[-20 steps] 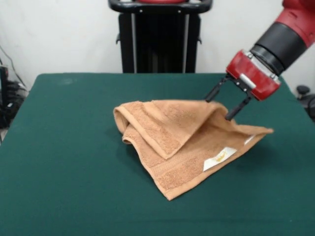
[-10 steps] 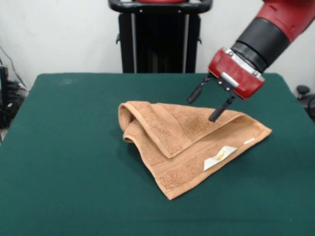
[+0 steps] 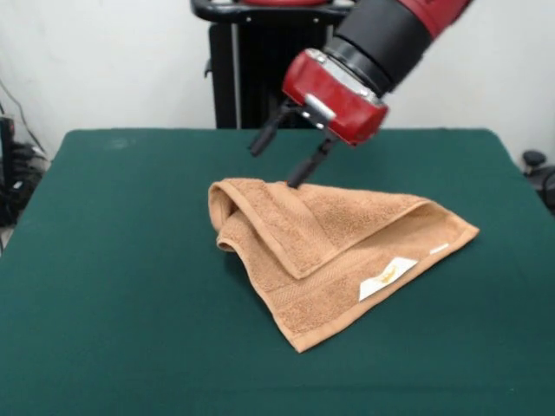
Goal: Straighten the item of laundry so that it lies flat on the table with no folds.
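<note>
The orange-brown towel (image 3: 334,251) lies near the middle of the green bench (image 3: 113,286), folded over itself into a rough triangle: a doubled flap with a border band runs diagonally across the top, a rolled bulge sits at the picture's left end, and a white label (image 3: 388,277) shows near the front-right edge. The end effector (image 3: 277,160) hangs just above the towel's far edge, toward the bulged end, with its two dark fingers (image 3: 308,166) spread apart and nothing between them. The step in hand looks like picking a grasp point for unfolding, and the task is far from done, since at least two layers overlap. To do it well, the robot would probably lower onto the top layer only, pinching the free edge of the folded flap rather than the whole stack, then lift slightly and draw it away from the fold line so the layer beneath stays put. Catching both layers would likely drag the whole towel across the bench without opening it. The rolled end will need its own separate pull.
</note>
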Action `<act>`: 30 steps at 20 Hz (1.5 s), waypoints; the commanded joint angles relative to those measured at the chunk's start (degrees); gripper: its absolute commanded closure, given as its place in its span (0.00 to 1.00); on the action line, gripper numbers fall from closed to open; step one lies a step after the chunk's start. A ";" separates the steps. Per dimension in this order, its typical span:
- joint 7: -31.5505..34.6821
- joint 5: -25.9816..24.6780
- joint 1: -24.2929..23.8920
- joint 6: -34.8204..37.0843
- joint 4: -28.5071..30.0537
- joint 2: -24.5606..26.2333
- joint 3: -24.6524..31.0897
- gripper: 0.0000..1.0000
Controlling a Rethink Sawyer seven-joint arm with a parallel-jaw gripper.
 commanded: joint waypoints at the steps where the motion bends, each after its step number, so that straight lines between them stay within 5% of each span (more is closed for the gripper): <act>1: -19.43 -2.18 -3.87 -0.32 7.47 -3.63 10.93 0.00; 16: -9.45 -10.15 -1.99 -0.59 1.31 4.56 8.06 0.00; 30: -8.73 -9.23 -2.62 0.09 -0.57 6.16 9.59 0.00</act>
